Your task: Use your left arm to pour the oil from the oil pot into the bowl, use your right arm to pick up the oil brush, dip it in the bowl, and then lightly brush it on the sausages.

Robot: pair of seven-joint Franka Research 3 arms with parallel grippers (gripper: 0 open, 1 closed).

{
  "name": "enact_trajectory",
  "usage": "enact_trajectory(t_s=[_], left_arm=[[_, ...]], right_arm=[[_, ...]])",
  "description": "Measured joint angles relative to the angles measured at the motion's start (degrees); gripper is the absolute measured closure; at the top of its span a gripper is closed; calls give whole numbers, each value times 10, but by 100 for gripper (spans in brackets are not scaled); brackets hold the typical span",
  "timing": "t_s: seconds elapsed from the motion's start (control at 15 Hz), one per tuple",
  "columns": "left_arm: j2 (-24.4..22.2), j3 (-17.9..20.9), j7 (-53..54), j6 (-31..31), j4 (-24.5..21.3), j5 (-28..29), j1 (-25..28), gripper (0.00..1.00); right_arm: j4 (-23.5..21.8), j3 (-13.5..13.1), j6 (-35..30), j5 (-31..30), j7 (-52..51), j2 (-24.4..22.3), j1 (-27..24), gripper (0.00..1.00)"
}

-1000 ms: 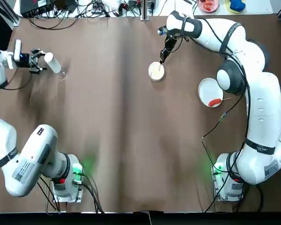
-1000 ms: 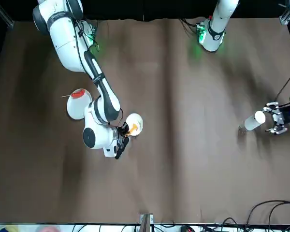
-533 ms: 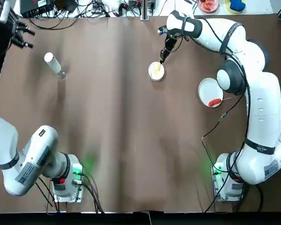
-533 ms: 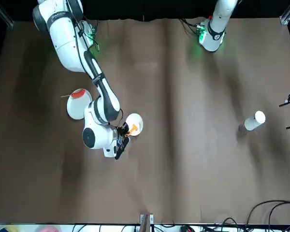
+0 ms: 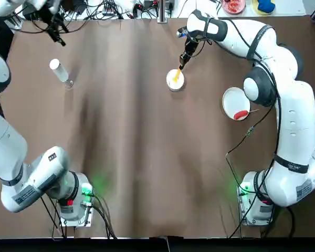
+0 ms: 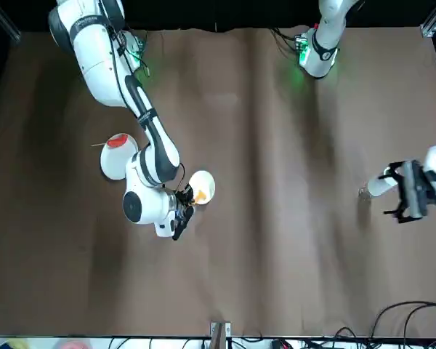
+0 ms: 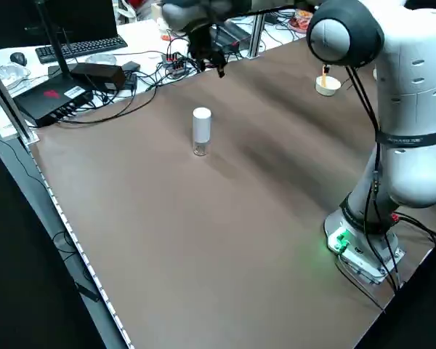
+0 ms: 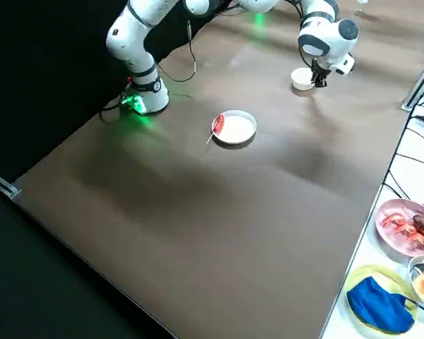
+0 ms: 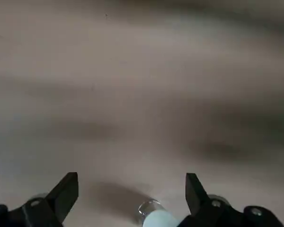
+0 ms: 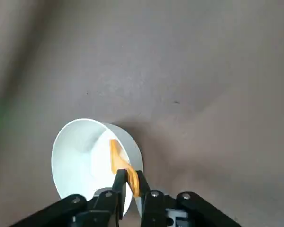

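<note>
The oil pot, a slim clear bottle with a white cap, stands upright on the table's left side, also seen in the left side view. My left gripper hangs open and empty above and beyond it. My right gripper is shut on the yellow-orange oil brush, whose head sits inside the small white bowl. The red sausage on its skewer lies on the white plate at the right.
Cables, a keyboard and black boxes line the table's far edge. Dishes of food and a blue cloth sit on a side surface off the far right corner. Both arm bases glow green at the near edge.
My left gripper has stayed open and swung up and away from the oil pot toward the far edge. The pot stays upright. The right gripper holds the brush in the bowl, barely moved.
</note>
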Motion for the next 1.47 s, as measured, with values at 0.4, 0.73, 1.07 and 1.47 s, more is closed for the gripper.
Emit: enact_trajectory(t_s=[0.4,0.73,1.07,1.47], left_arm=[[-19,0,-160,3,1,49,-128,0],[-35,0,-319,3,1,89,-220,0],[-54,0,-533,4,2,117,-276,0],[-107,10,-689,-20,3,120,-264,0]], right_arm=[[2,-2,-54,1,0,-16,-2,95],[11,-38,-159,1,1,-48,-3,95],[34,-52,-263,1,42,-80,-42,95],[34,-67,-406,-6,112,-110,-152,95]])
